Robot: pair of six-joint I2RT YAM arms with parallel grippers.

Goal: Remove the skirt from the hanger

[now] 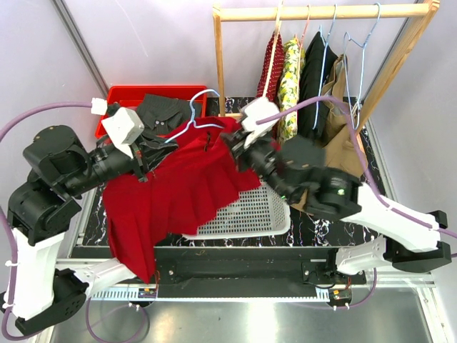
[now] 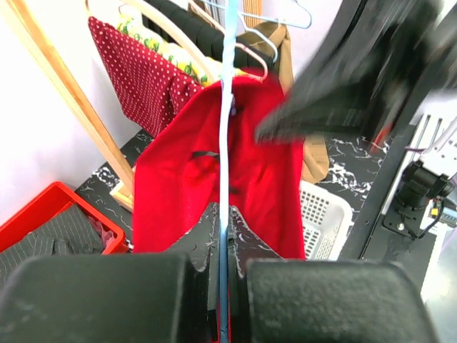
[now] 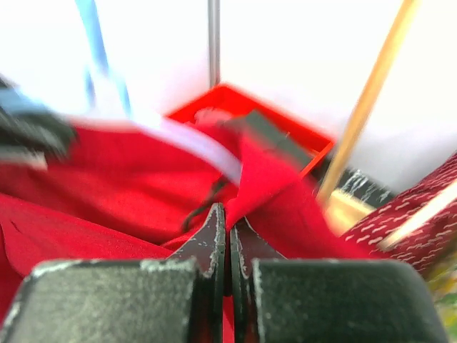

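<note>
As hanger [image 1: 193, 120] holds it, skirt [image 1: 171, 193] slants down-left

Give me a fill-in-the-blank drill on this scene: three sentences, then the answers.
1. The left gripper is shut on a light blue wire ____.
2. The right gripper pinches the pleated fabric skirt, whose colour is ____.
3. Partly under the skirt, on the table, sits a white plastic mesh ____.

Missing words: hanger; red; basket.
</note>
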